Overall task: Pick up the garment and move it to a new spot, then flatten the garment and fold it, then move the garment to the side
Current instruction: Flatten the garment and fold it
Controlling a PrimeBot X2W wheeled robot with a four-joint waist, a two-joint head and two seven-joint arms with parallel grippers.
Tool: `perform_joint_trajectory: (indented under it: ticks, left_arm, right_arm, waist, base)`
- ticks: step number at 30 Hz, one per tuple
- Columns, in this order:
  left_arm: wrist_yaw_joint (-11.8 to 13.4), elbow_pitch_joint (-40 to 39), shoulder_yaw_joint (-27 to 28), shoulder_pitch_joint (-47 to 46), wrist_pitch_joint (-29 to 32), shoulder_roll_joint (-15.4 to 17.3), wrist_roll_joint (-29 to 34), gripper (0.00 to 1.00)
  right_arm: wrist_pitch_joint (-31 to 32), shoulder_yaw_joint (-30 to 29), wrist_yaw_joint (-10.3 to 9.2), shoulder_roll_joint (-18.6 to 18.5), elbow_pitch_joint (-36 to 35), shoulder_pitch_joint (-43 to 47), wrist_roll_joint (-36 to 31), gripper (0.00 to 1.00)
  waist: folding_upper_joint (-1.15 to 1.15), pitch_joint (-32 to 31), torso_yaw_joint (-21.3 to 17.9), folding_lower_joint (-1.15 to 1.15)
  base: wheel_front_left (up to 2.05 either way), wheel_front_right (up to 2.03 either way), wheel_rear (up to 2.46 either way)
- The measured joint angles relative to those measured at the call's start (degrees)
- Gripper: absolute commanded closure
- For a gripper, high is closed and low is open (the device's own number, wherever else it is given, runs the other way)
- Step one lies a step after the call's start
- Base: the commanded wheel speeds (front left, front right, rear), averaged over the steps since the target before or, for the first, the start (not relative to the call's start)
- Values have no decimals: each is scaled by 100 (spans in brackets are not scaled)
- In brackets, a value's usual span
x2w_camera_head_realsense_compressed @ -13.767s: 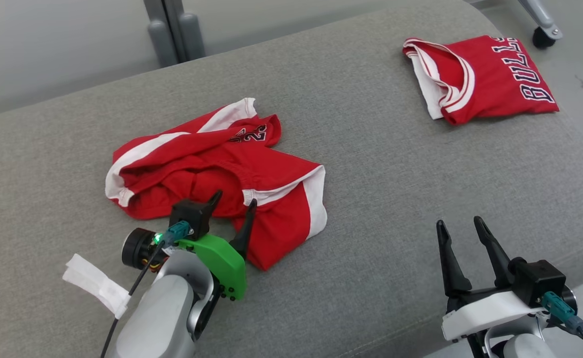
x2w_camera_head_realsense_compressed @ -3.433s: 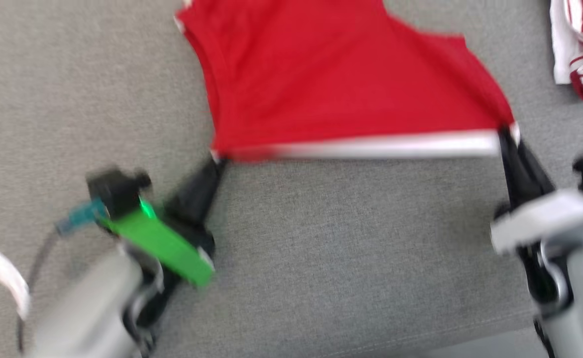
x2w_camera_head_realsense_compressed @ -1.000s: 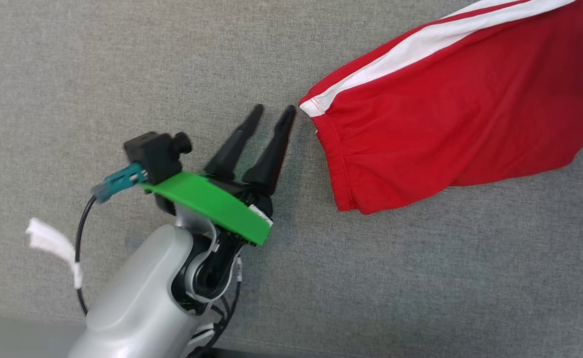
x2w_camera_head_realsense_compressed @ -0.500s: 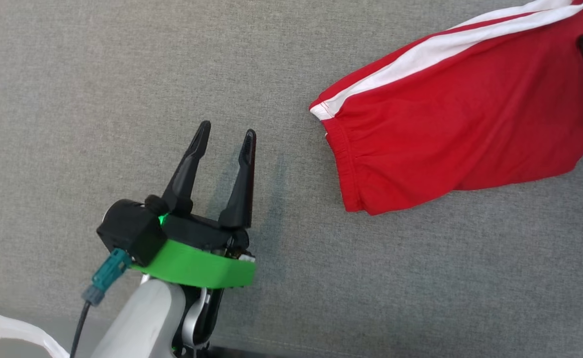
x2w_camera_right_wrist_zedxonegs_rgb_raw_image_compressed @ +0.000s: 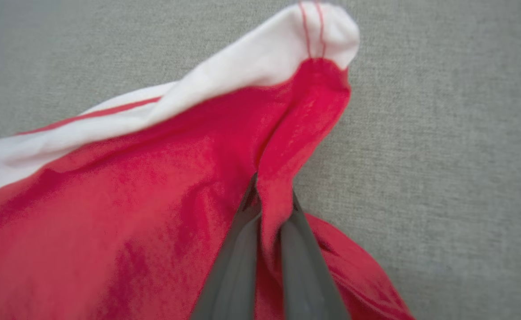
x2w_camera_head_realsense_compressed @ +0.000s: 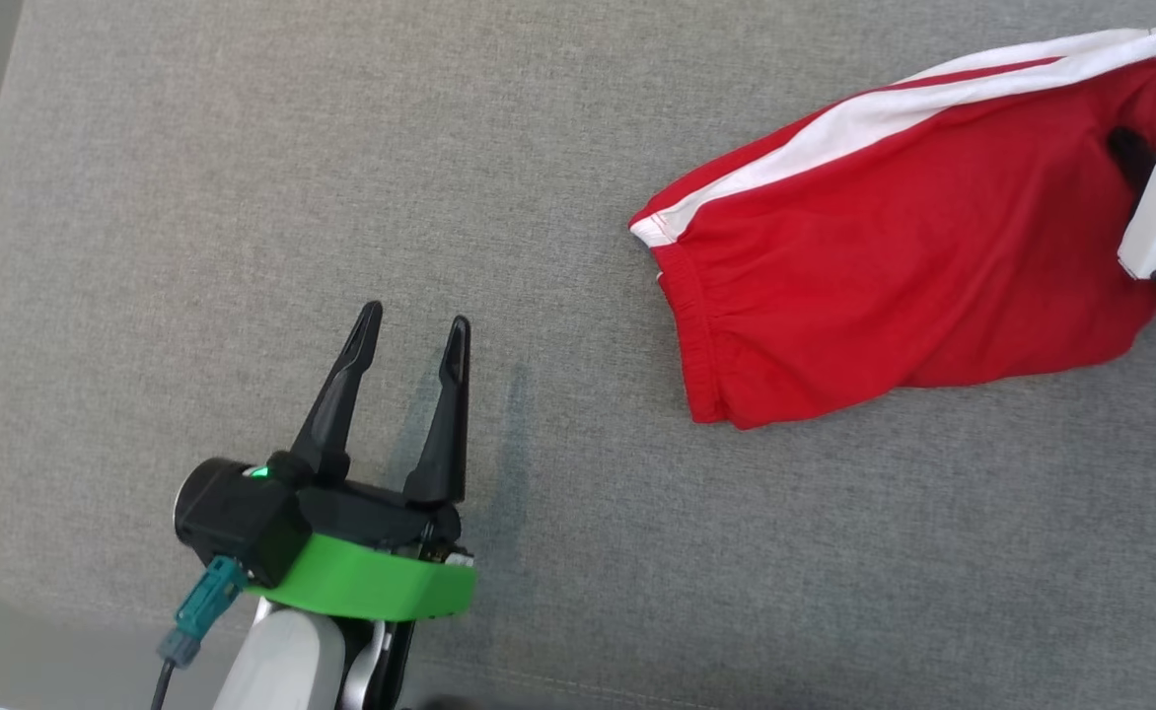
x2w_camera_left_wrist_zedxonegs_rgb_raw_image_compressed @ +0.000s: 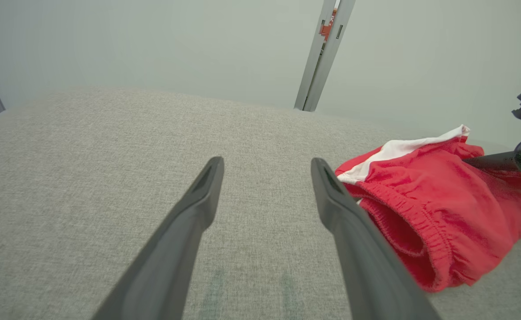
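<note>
The red garment (x2w_camera_head_realsense_compressed: 894, 256) (shorts with a white side stripe, by the look of them) is laid on the grey fabric-covered surface (x2w_camera_head_realsense_compressed: 243, 148), toward the right of the head view. Its long axis slants from the elasticated edge at lower left up to the white-trimmed end at upper right. At that far end a fold of red cloth is pinched between the closed fingers (x2w_camera_right_wrist_zedxonegs_rgb_raw_image_compressed: 234, 266) of the right gripper (x2w_camera_right_wrist_zedxonegs_rgb_raw_image_compressed: 271, 195), so the right arm is much the nearer. The left gripper (x2w_camera_head_realsense_compressed: 415, 330) is held well apart from the cloth, its fingers spread wide with nothing between them. From them the garment lies to the right and a little ahead, with the elasticated edge turned toward them. For flattening, it is judged that this edge would have to be reached by a sideways move of the left arm. The surface is soft and woven, and a pale wall and a grey metal post (x2w_camera_left_wrist_zedxonegs_rgb_raw_image_compressed: 325, 53) are seen beyond it in the left wrist view.
</note>
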Motion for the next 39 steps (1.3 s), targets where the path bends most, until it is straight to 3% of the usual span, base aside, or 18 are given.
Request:
perform_joint_trajectory:
  ticks: [4,9,18,21,25,31,36,39]
  left_arm:
    - [-96,14,308,378,0,-43,243,0]
    - [-167,-31,635,763,0,-56,438,0]
    - [-193,24,821,1078,0,-75,545,0]
    - [-196,41,815,1115,0,-81,532,0]
    - [-200,102,714,1186,0,-87,436,0]
    - [-200,174,583,1215,0,-91,287,0]
    - [-200,205,466,1144,0,-94,238,0]
    - [-201,252,385,1083,0,-94,236,0]
  right_arm:
    - [-235,-200,2,223,-82,326,458,100]
    - [-450,-622,2,197,-100,909,749,100]
    - [-984,-1522,1,87,0,1337,684,100]
    - [-1007,-1566,1,97,-66,1329,624,100]
    - [-784,-1224,1,176,-437,1319,592,100]
    - [-104,-483,1,786,-867,1165,653,100]
    - [85,147,1,1497,-630,959,201,100]
    - [-27,372,1,1649,-292,875,-36,100]
  waist:
    - [0,-227,-185,0]
    - [0,-580,-446,0]
    - [0,-1062,-683,0]
    - [0,-1130,-681,0]
    - [0,-1221,-638,0]
    - [0,-1342,-591,0]
    - [0,-1321,-478,0]
    - [0,-1310,-390,0]
  base:
    - [0,0,0]
    - [0,0,0]
    - [0,0,0]
    - [0,0,0]
    - [0,0,0]
    - [0,0,0]
    - [0,0,0]
    - [0,0,0]
